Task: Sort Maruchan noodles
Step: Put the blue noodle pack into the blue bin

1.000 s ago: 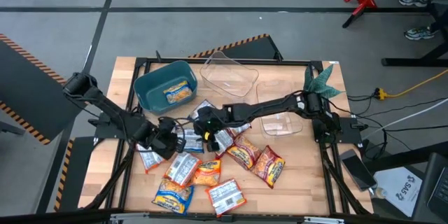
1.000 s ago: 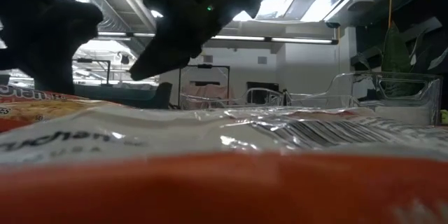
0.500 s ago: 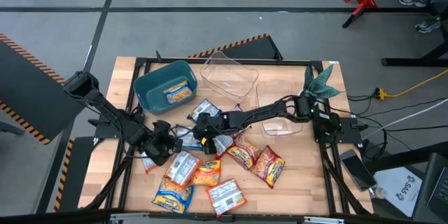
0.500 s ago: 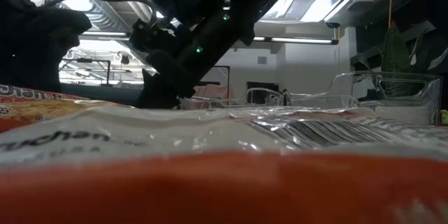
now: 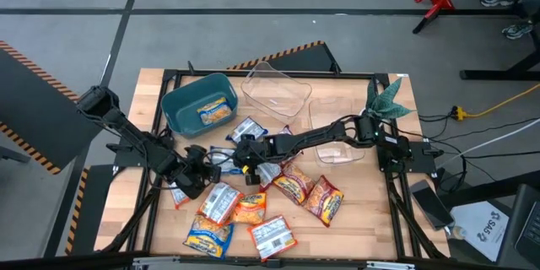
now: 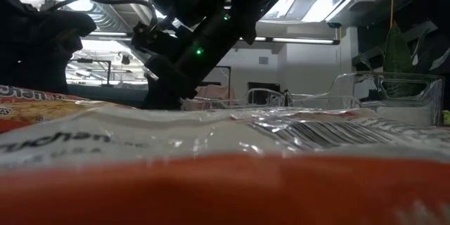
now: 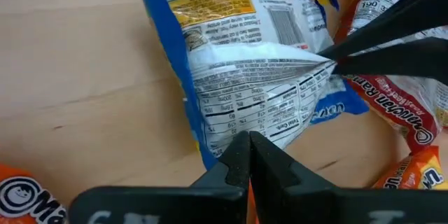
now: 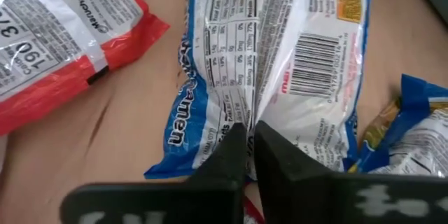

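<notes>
A blue Maruchan noodle packet (image 5: 221,167) lies back side up on the wooden table, white nutrition panel showing (image 7: 266,91) (image 8: 280,63). My left gripper (image 5: 197,174) (image 7: 248,140) is shut at one end of it. My right gripper (image 5: 245,162) (image 8: 249,131) is shut at the other, and its dark fingers (image 7: 381,42) also show in the left wrist view. Several more packets, red (image 5: 293,184), orange (image 5: 249,207) and blue-yellow (image 5: 207,238), lie loose toward the near edge. In the low view my right gripper (image 6: 160,93) reaches down behind a packet close to the lens. My left gripper is shut and empty just above the packet near one end (image 7: 241,122), slanting down from the table's left. The packet lies on the table. My right gripper pinches the raised seam along the packet's back (image 8: 260,115) (image 7: 323,66), slanting down from the table's right. The film is drawn up into a ridge at its fingertips.
A teal bin (image 5: 181,101) at the far left holds one blue-yellow packet (image 5: 217,111). Two clear containers (image 5: 276,89) (image 5: 337,143) stand at the far middle and right, under my right arm. A green plant (image 5: 386,101) is at the far right corner.
My right gripper has come down and a little toward the table's left, onto the blue packet's back. The packets have stayed where they were.
</notes>
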Robot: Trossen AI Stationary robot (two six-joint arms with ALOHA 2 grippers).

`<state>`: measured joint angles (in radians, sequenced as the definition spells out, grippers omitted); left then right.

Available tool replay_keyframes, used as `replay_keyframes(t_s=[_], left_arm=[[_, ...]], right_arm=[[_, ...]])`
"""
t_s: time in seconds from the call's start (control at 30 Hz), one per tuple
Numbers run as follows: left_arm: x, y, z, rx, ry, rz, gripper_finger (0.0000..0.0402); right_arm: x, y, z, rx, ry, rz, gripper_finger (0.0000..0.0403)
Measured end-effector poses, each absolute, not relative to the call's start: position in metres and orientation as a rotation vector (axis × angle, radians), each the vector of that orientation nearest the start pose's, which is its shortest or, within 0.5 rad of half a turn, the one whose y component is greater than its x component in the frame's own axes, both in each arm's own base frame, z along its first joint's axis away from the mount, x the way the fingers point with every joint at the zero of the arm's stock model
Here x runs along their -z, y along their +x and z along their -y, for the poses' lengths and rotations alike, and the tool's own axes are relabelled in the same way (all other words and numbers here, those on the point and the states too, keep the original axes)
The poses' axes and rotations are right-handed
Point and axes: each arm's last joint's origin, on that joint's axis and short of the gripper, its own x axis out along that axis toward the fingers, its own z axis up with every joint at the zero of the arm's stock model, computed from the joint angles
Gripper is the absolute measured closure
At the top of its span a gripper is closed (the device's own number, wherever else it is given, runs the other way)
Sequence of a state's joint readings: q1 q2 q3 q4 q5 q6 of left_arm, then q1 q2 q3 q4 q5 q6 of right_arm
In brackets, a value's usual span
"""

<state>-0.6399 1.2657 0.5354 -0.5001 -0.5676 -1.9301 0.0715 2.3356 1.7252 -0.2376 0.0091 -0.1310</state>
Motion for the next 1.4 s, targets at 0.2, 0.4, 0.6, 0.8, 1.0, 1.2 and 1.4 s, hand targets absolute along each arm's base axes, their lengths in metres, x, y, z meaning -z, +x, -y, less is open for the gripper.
replay_keyframes(t_s=[0.2, 0.4, 0.6, 0.8, 1.0, 1.2, 1.4], left_arm=[[-0.162, 0.167, 0.107, -0.728, -1.121, -0.619, 0.0401], [-0.181, 0.167, 0.106, -0.666, -1.133, -0.555, 0.0401], [-0.196, 0.164, 0.101, -0.639, -1.139, -0.444, 0.0401], [-0.2, 0.157, 0.094, -0.665, -1.058, -0.433, 0.0401], [-0.175, 0.151, 0.086, -0.785, -1.019, -0.516, 0.0401], [-0.151, 0.151, 0.086, -0.75, -1.049, -0.458, 0.0401], [-0.127, 0.144, 0.08, -0.755, -1.11, -0.513, 0.0401]], right_arm=[[-0.133, 0.499, -0.036, -0.118, -0.12, -0.86, 0.04], [-0.154, 0.495, -0.033, -0.118, -0.113, -0.832, 0.0402], [-0.177, 0.492, -0.024, -0.089, -0.095, -0.794, 0.0403], [-0.197, 0.488, -0.017, -0.068, -0.071, -0.761, 0.0401], [-0.194, 0.483, -0.013, -0.069, 0.005, -0.82, 0.0391], [-0.194, 0.483, -0.014, -0.098, 0.018, -0.822, 0.0364], [-0.193, 0.483, -0.013, -0.073, 0.016, -0.828, 0.0308]])
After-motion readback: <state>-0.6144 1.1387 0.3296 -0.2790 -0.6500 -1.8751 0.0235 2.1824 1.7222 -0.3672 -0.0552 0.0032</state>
